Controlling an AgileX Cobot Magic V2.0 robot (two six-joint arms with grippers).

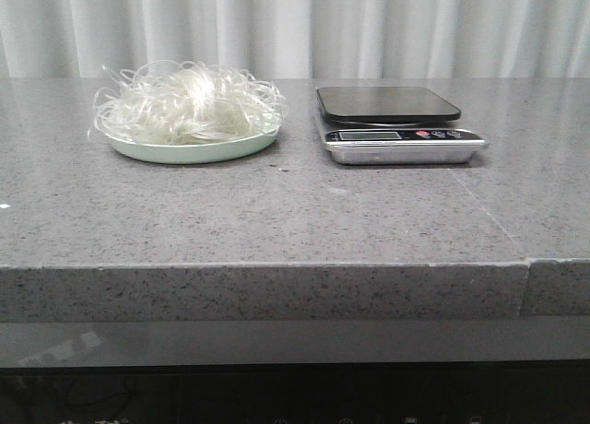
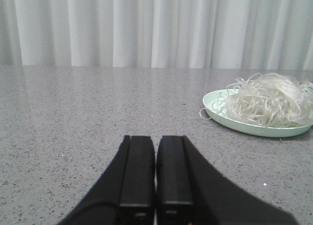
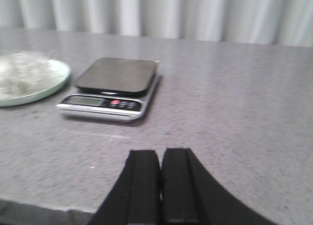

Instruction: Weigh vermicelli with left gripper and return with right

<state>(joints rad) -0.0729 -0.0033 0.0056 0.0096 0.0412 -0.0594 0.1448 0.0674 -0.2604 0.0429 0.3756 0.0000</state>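
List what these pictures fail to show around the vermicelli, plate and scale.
- Scale display reading: too small in the front view, blurred in the right wrist view.
- Vermicelli: cut off by the frame edge and blurred in the right wrist view.
- Plate inner surface: covered by the noodles.
- Both arms: absent from the front view; only closed fingers show.

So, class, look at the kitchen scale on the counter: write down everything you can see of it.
The scale is a flat silver-bodied unit with a dark, rounded-square weighing platform on top, with nothing on it. Its front strip carries a small display, unreadable here, and buttons, one red. It sits level on the grey speckled counter, beside the pale green plate of vermicelli, not touching it. Neither arm's fingers touch it.
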